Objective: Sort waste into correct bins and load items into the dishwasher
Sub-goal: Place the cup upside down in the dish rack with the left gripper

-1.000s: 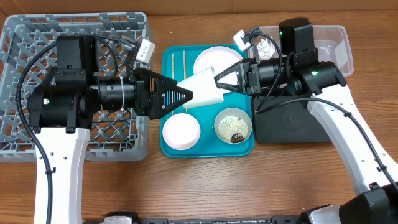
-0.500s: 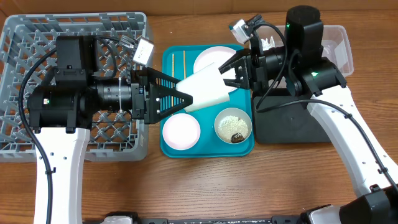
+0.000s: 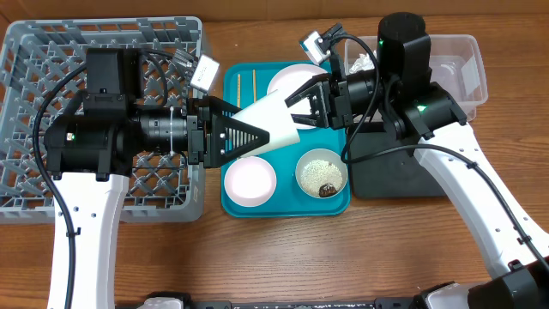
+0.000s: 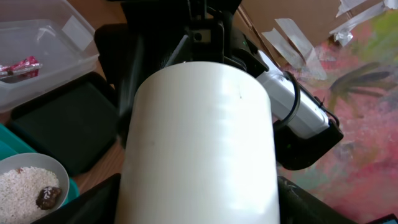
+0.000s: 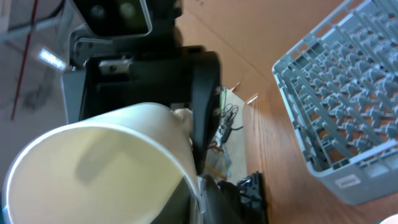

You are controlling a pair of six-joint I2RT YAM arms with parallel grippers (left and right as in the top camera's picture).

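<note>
Handover check, overhead view. The white cup (image 3: 273, 129) is now in the left gripper (image 3: 257, 136), lying on its side in the air above the centre of the teal tray (image 3: 287, 204). The left wrist view shows the cup (image 4: 199, 143) filling the frame between the dark fingers, so that claw is clenched on it.

The right gripper (image 3: 302, 103), on the cup a second ago, has lifted a little. Its fingers are just starting to open, just beside the cup's mouth. I cannot tell whether one tip still brushes the rim.

Judgement: the transfer is nearly done, and the cup sits with the arm nearest the dish rack (image 3: 34, 51) at the left of the frame.

Still on the tray: rice bowl (image 3: 322, 174), pale bowl (image 3: 250, 181), plate (image 3: 292, 79), chopsticks (image 3: 245, 86).
</note>
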